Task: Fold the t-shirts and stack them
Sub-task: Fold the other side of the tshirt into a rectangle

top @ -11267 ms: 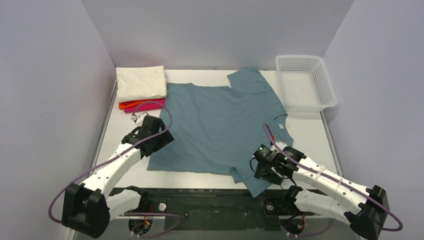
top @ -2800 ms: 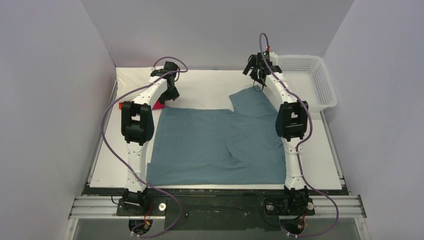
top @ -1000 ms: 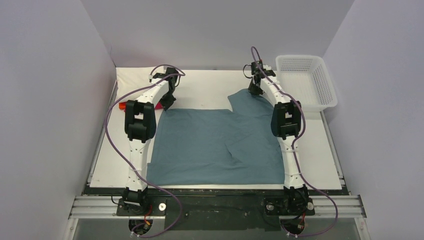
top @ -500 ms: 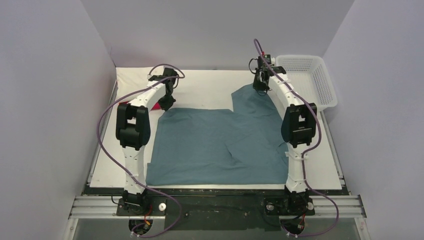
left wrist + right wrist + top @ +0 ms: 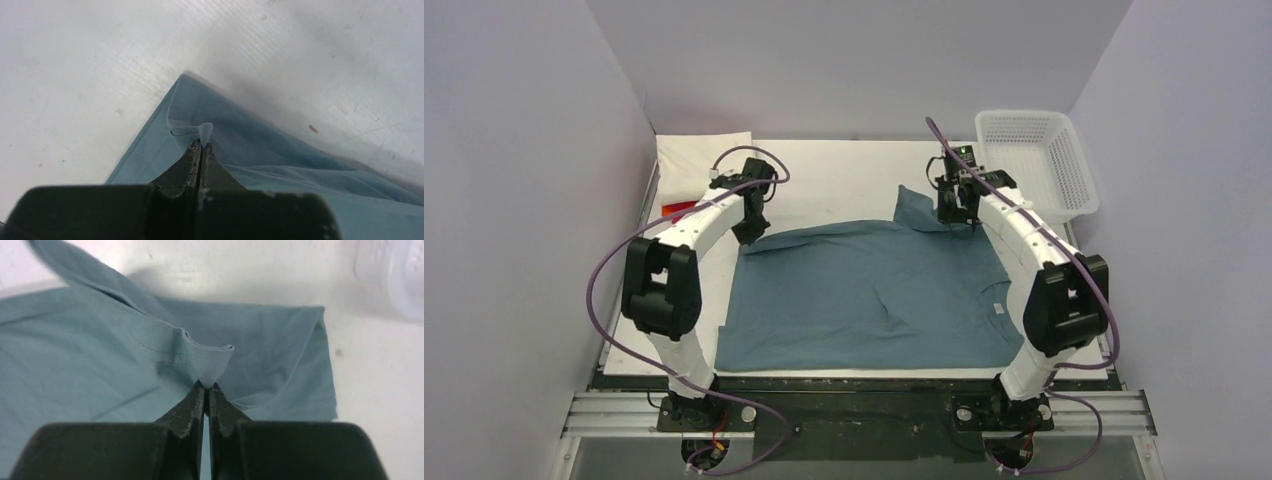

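A dusty teal-blue t-shirt (image 5: 864,290) lies spread over the middle of the table, its collar tag near the right side. My left gripper (image 5: 749,234) is shut on the shirt's far left corner, and the wrist view shows the teal cloth (image 5: 260,150) pinched at the left gripper's (image 5: 201,145) tips. Over at the far right edge, my right gripper (image 5: 955,214) is shut on a bunched fold of the cloth (image 5: 100,355); its tips (image 5: 206,385) meet on that fold, beside a raised sleeve flap (image 5: 914,205). A cream-white folded t-shirt (image 5: 699,160) sits at the far left on an orange and pink one (image 5: 678,208).
A white mesh basket (image 5: 1034,165) stands at the far right corner, also seen as a blur in the right wrist view (image 5: 395,275). Bare white table (image 5: 844,175) lies behind the shirt. Grey walls close in three sides.
Both grippers have drawn back from the far side toward the near edge, carrying the shirt's far edge with them. The elbows have swung outward and lower.
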Available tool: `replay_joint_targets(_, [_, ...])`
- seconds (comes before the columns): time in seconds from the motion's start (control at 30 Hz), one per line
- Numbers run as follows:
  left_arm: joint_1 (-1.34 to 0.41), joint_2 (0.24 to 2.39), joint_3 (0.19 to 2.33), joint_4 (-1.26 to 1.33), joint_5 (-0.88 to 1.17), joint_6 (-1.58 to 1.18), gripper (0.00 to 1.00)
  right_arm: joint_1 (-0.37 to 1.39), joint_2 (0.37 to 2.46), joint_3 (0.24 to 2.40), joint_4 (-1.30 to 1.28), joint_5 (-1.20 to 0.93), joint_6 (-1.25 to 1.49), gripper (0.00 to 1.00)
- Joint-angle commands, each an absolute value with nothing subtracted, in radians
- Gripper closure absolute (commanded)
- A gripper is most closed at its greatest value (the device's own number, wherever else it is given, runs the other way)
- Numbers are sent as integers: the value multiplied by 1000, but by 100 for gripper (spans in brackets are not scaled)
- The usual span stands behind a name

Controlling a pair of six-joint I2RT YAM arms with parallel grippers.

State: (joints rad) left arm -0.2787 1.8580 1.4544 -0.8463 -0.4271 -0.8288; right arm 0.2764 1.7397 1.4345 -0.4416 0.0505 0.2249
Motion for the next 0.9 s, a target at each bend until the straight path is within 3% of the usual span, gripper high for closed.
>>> replay_joint_targets(0.0, [-303, 1712, 1343, -804, -469, -860, 100, 299, 1523, 1322, -524, 72, 187, 100])
replay_joint_targets(0.33, [-319, 1549, 1192, -830, -534, -912, 100, 347, 1253, 1119, -686, 157, 228, 100])
replay_joint_targets(0.87, [-346, 1335, 984, -827, -513, -953, 100, 359, 1012, 1030, -890, 138, 288, 100])
